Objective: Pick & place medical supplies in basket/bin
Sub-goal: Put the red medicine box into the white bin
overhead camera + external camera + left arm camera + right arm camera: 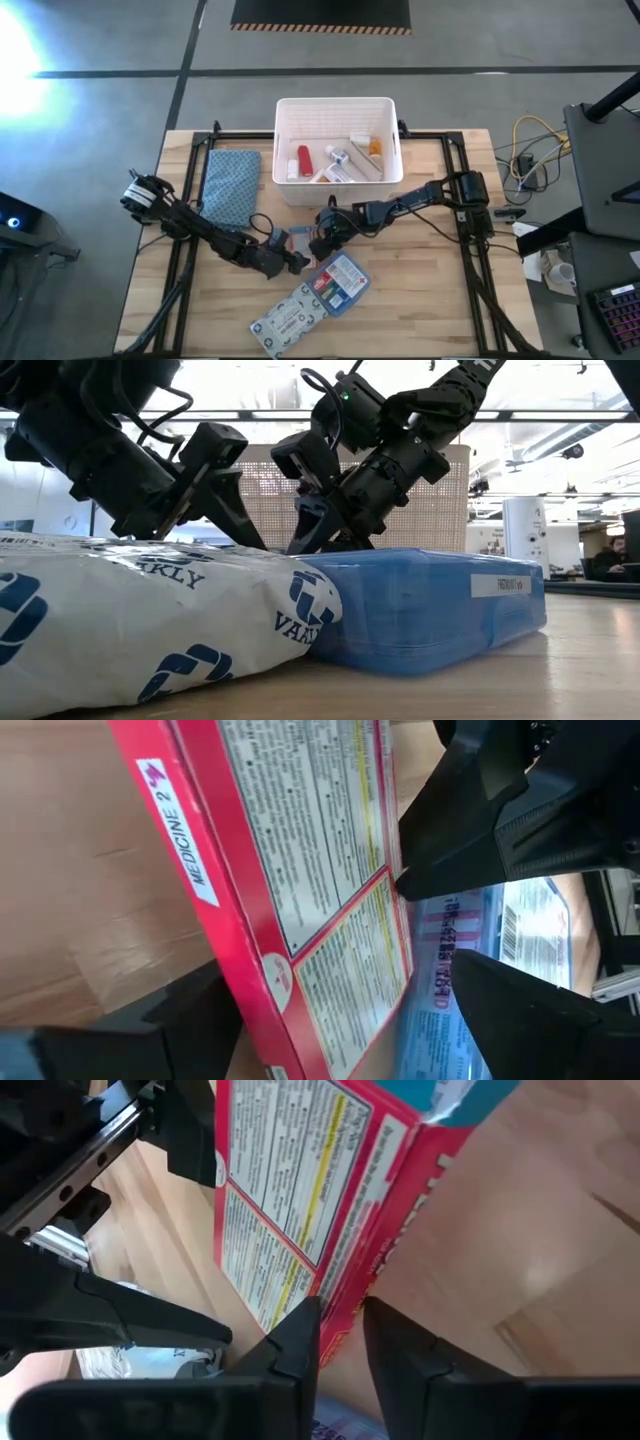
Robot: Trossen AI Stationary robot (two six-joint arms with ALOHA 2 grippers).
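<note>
Right pincer (340, 1335) clamped on edge of flat red cardboard medicine box (330, 1190), mid wooden surface (430, 300), near white slotted plastic bin (283, 150). Left pincer (298, 262) spread wide beside box.

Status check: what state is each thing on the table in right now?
Red box: tilted, edge pinched by right tool.
Right tool: shut on red box.
Left tool: open, straddling red box.
Blue pack: flat on table.
White pack: flat, beside blue pack.
Bin: upright, several supplies inside.
Cloth: folded, left of bin.
</note>
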